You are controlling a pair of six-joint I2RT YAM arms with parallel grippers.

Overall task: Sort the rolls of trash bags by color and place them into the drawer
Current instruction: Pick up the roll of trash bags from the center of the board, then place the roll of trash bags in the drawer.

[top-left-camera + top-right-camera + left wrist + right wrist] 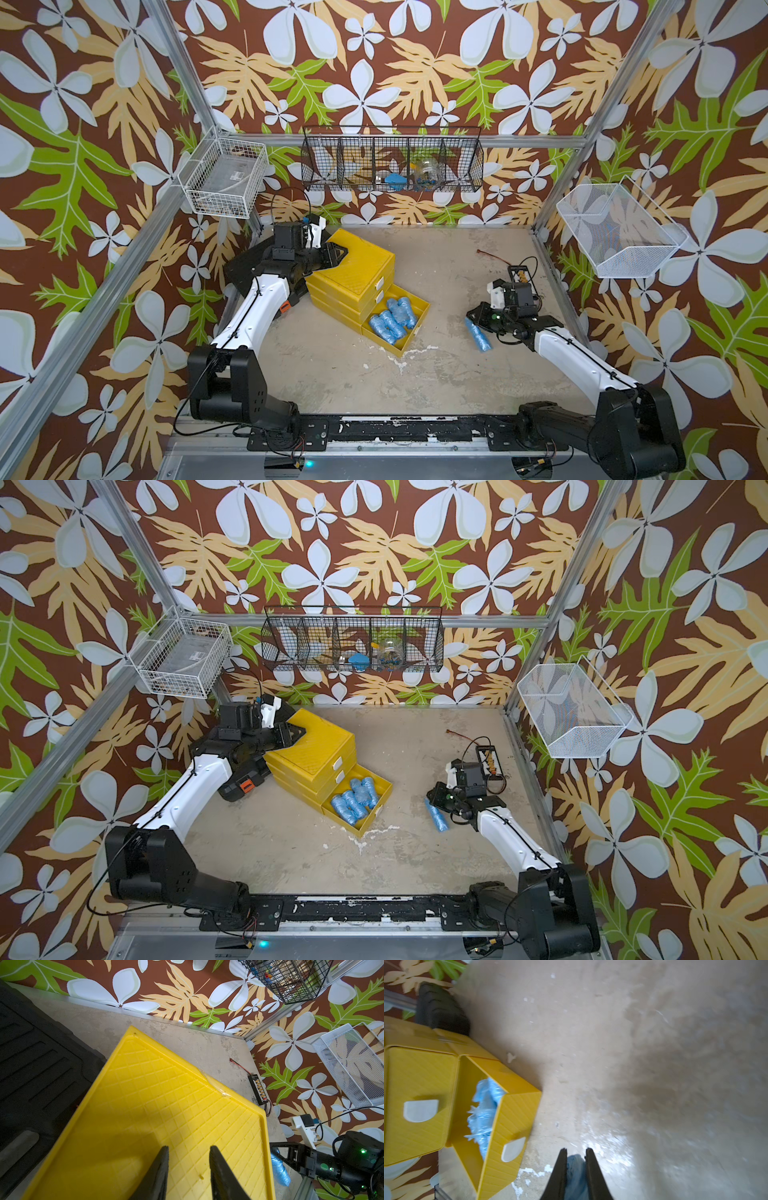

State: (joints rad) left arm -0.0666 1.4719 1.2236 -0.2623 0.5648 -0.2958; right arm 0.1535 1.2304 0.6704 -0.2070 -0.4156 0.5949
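A yellow chest (pixel 353 266) of three flat drawers is seen on the table (pixel 436 374). Each drawer is fitted with a small white tab. The top two drawers are shut. The bottom drawer (pixel 420 308) is pulled out, and several blue rolls (pixel 392 320) are packed inside it, side by side. They are short and round, light blue, and made of thin crinkly plastic.

One more blue roll (pixel 478 336) is seen well apart from the chest, on the open drawer's side. It is pinched at one end by the right gripper (pixel 471 320). In the right wrist view it is squeezed between the two black fingers (pixel 558 1172). Its held end is lifted off the table.

The left gripper (pixel 188 1148) is held over the top of the chest. Its fingers are set a little apart, with nothing between them. A black case (pixel 41 1064) is laid just beside the chest, away from the open drawer.
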